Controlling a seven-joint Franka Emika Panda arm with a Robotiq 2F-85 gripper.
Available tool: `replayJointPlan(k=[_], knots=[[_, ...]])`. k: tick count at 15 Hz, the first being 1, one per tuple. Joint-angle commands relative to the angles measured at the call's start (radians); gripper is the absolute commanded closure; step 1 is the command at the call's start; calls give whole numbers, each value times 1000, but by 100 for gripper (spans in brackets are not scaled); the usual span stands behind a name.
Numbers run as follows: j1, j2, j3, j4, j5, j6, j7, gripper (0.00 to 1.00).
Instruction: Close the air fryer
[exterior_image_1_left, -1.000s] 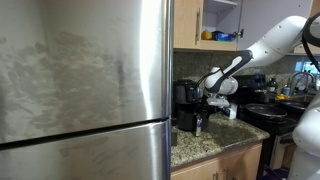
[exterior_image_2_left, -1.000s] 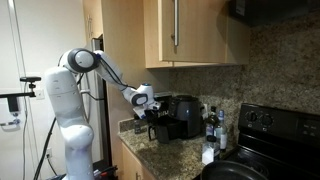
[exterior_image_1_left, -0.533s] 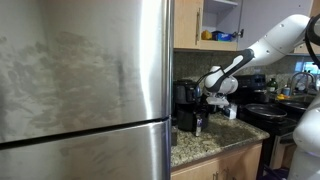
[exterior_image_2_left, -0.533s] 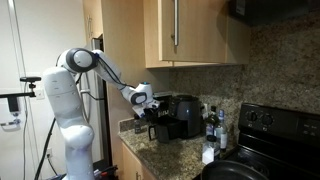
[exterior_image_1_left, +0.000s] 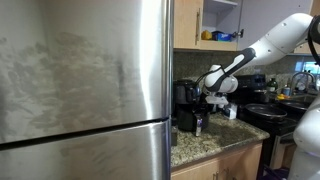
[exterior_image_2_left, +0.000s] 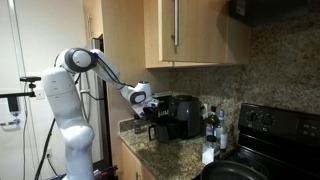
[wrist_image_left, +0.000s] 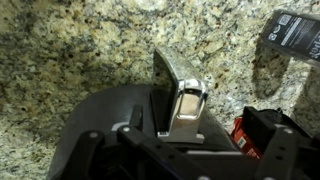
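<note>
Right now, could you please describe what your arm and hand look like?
The arm is white, built of rounded tubular links with dark seams at the joints. The hand is black and blocky below a pale wrist.

Refrigerator (exterior_image_1_left: 85, 90): tall steel wall flanking the counter end in an exterior view; no passage on that side.
Upper cabinets (exterior_image_2_left: 190, 30): hang over the air fryer (exterior_image_2_left: 185, 110), capping the room above it.
Drawer (exterior_image_1_left: 186, 122): juts forward from the air fryer's lower front over the granite counter (exterior_image_1_left: 207, 148), metal handle (wrist_image_left: 180, 85) foremost.
Bottles (exterior_image_2_left: 210, 124): cluster just beside the air fryer, between it and the stove (exterior_image_2_left: 272, 128).
Free room: bare granite before the handle; open air from counter up to the cabinets.
</note>
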Motion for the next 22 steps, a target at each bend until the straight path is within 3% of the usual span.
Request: replayJointPlan(k=[1, 9, 10, 11, 18, 20, 22], knots=[[-4, -1, 4, 1, -1, -3, 1, 0], [-31, 112, -6, 41, -27, 22, 26, 0], [-28, 118, -7, 42, -16, 27, 12, 25], [-31, 118, -2, 36, -34, 37, 28, 26], [-39, 138, -5, 36, -95, 99, 57, 76], [-55, 134, -5, 37, -184, 135, 110, 89], [-76, 131, -9, 54, -286, 148, 159, 90]])
